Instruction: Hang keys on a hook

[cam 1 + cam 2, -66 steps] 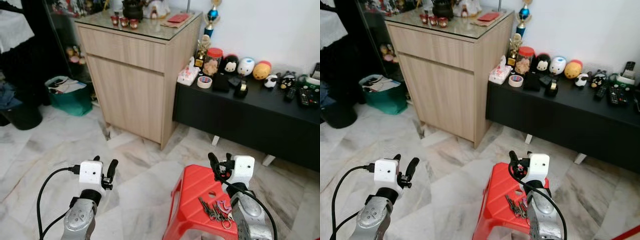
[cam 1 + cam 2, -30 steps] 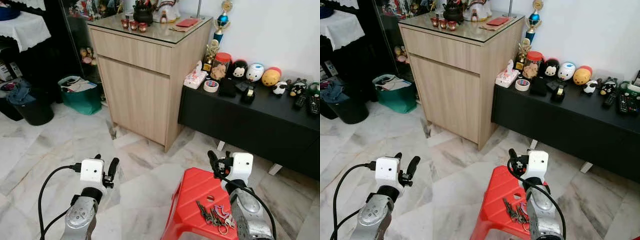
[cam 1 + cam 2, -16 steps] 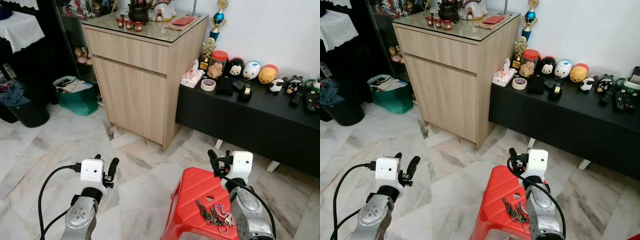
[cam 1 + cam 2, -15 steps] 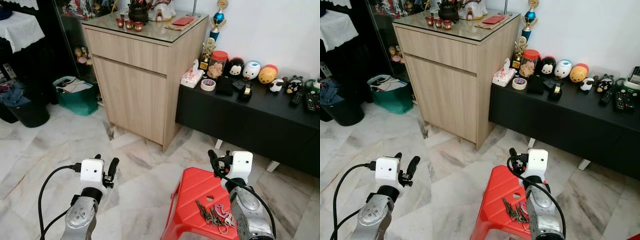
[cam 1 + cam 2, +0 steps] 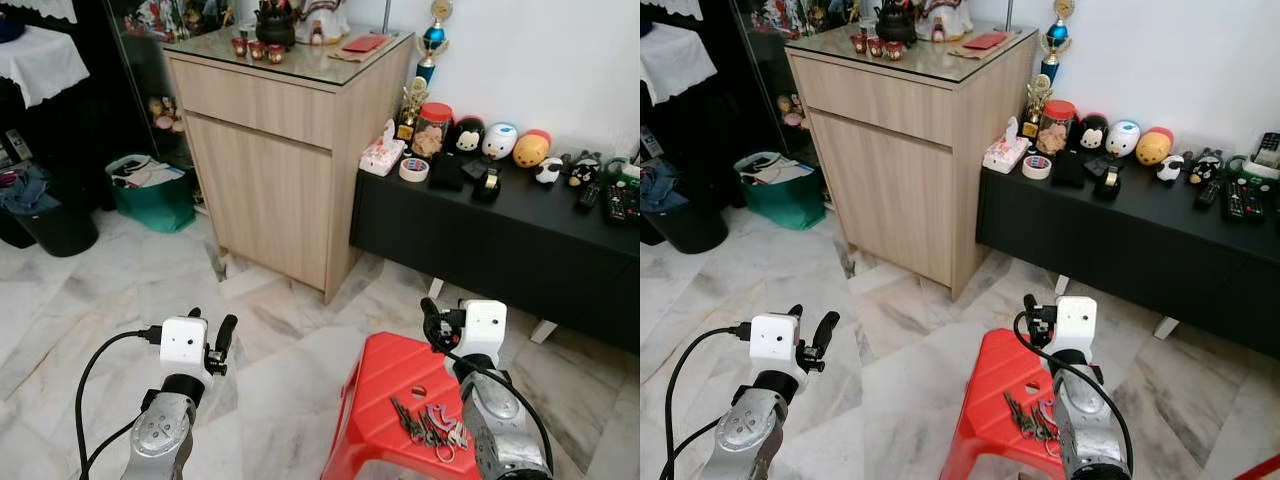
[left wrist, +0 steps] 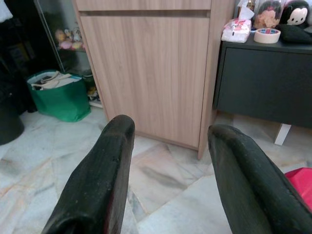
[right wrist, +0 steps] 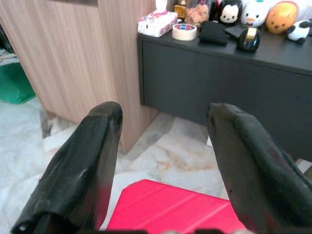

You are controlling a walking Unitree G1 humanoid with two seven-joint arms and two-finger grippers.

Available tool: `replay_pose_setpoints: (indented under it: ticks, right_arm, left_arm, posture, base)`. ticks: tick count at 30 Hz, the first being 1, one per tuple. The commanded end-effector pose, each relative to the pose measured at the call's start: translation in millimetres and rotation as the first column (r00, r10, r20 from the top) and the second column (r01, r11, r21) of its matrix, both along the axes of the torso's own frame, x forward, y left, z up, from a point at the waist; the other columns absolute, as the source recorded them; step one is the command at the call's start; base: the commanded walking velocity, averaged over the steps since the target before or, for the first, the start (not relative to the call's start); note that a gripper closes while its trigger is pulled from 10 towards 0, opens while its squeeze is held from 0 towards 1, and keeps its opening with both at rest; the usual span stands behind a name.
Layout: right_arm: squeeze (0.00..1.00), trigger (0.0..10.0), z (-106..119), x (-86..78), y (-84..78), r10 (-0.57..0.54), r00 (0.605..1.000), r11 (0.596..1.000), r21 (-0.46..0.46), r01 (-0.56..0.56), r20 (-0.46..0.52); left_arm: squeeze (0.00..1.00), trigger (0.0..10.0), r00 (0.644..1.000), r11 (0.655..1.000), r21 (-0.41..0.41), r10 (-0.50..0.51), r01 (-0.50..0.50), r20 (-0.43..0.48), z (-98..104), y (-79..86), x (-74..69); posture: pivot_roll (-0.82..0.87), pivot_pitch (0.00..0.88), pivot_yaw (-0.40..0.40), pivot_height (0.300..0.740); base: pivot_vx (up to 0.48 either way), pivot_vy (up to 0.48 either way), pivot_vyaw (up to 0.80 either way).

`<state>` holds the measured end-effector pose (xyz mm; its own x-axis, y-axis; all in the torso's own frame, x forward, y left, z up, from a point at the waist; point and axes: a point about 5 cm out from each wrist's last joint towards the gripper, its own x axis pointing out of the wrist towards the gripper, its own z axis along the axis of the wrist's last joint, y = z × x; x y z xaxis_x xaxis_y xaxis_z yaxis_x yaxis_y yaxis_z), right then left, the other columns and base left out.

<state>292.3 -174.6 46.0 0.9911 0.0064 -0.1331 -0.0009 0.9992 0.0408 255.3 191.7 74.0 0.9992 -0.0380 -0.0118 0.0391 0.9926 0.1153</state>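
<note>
A bunch of metal keys with a pink tag lies on the top of a red plastic stool, toward the stool's near right corner, spread roughly across the seat from left to right. The right gripper is held above the stool's far edge with its two black fingers spread wide and empty, pointing forward toward the low black cabinet; the keys lie behind and below those fingertips, close beside the silver right forearm rather than ahead of it. The left gripper hangs over bare marble floor well apart from the stool, its fingers also parted wide and holding nothing. The right arm is plainly the nearer one, so the pickup likely calls for it to draw back and tip downward onto the bunch. Beyond stands a tall light-wood cabinet with a glass top; no hook can be made out from here.
</note>
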Motion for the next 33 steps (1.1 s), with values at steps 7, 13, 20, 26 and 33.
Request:
replay_pose_setpoints:
  ticks: [7, 13, 20, 26, 33]
  right_arm:
    - [0.0, 10.0, 0.4, 3.0, -0.8, -0.009, 1.0, 1.0, -0.017, 0.009, -0.016]
    - [0.0, 10.0, 1.8, 3.0, 1.0, -0.007, 1.0, 1.0, -0.006, 0.007, 0.011]
    - [0.0, 10.0, 2.7, 2.8, 2.8, -0.002, 1.0, 1.0, -0.006, 0.002, 0.017]
    - [0.0, 10.0, 0.7, 2.5, 2.5, -0.003, 1.0, 1.0, -0.005, 0.003, 0.01]
    - [0.0, 10.0, -1.7, 1.2, 3.8, 0.001, 1.0, 1.0, -0.002, -0.001, 0.0]
  left_arm:
    - [0.0, 10.0, 1.0, 1.0, 0.008, -0.002, 0.002, 0.006, 1.1, 0.1, -1.4]
    - [0.0, 10.0, 1.0, 1.0, 0.01, -0.012, 0.012, 0.004, 1.2, -0.4, -1.2]
    - [0.0, 10.0, 1.0, 1.0, 0.011, -0.015, 0.015, 0.003, 1.3, -0.2, -1.3]
    - [0.0, 10.0, 0.999, 0.999, 0.007, -0.036, 0.036, -0.009, -0.4, -2.6, -1.9]
    - [0.0, 10.0, 0.996, 0.996, 0.002, -0.085, 0.085, -0.032, -3.0, -8.7, -3.2]
  posture:
    - [0.05, 0.0, -0.063, 0.68]
    - [0.05, 0.0, -0.062, 0.655]
    - [0.05, 0.0, -0.065, 0.655]
    - [0.05, 0.0, -0.065, 0.655]
    - [0.06, 0.0, -0.063, 0.655]
  base:
    - [0.0, 0.0, 0.0]
    - [0.0, 0.0, 0.0]
    - [0.0, 0.0, 0.0]
    - [0.0, 0.0, 0.0]
    - [0.0, 0.0, 0.0]
